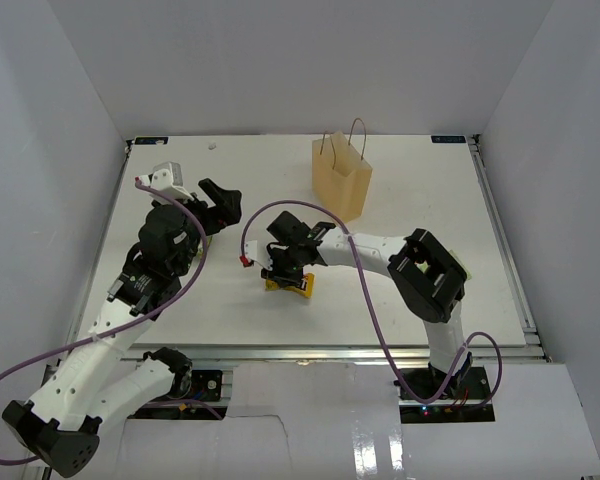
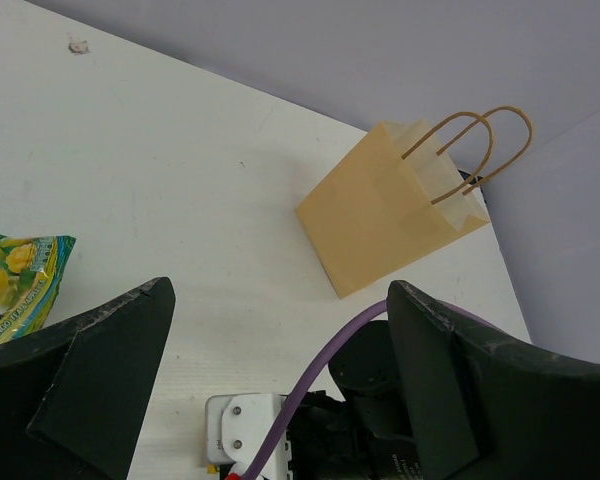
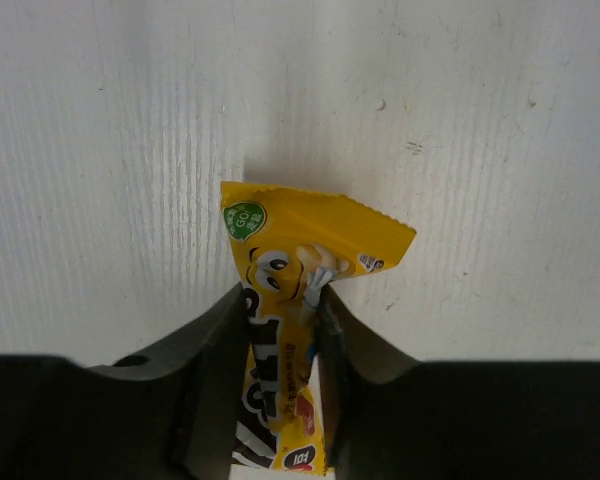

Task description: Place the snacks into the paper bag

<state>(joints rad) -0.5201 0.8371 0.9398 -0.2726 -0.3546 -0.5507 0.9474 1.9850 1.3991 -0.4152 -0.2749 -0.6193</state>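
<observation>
- Your left gripper [image 1: 223,200] hovers over the left side of the table [image 1: 430,200] with its jaws wide apart and nothing between them. If you swing it right while the other arm lifts, the two wrists could collide, since they are near each other.
- A green-and-yellow packet [image 2: 15,285] lies flat just beside the left fingers. A careless drop of that arm could push it off towards the table edge or pin it under a finger.
- Your right gripper [image 3: 280,310] is clamped on the yellow packet [image 3: 300,250] near the table's middle. It pinches the packet's lower half so that the foil buckles and the top stands free. The wrapper is slick and the hold is narrow, so a quick lift or a wrist turn could let it slide out.
- The purple cable [image 1: 365,290] loops high beside that wrist, and on the way to the bag it could catch a handle.
- The paper bag [image 1: 340,185] stands upright at the back, well apart from the packet, with its mouth narrow under the loop handles [image 2: 470,150]. It looks light. If you come in low or off-centre, the packet or a finger could strike the rim, tip the bag or fold its mouth shut.
</observation>
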